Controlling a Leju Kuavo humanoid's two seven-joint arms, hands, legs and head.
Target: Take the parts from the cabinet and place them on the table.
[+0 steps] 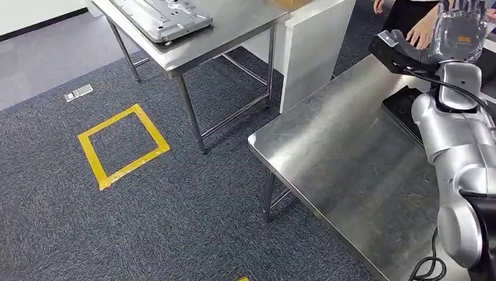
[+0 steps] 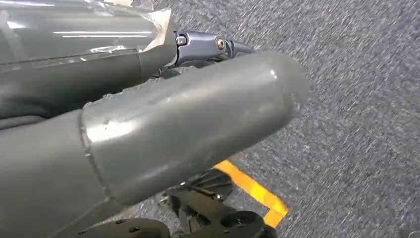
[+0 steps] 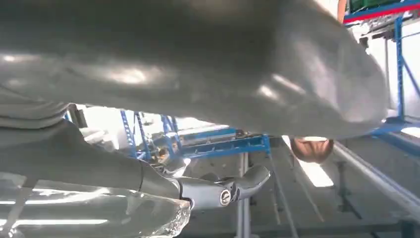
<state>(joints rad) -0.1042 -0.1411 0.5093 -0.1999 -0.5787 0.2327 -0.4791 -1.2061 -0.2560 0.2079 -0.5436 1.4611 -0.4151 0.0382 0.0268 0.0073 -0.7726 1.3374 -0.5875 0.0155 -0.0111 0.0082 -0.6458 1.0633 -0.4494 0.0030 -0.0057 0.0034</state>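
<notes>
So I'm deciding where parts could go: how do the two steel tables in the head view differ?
The far steel table carries a grey metal panel; the near steel table has a black part at its far side, beside the right hand. The far table shows bare legs and crossbars; the near one shows one leg. The near table has much bare surface; the far one less. Both have brushed steel tops and stand on grey carpet.

Silver right arm [image 1: 456, 134], black cable, grey hand [image 1: 459, 29] with orange mark
</notes>
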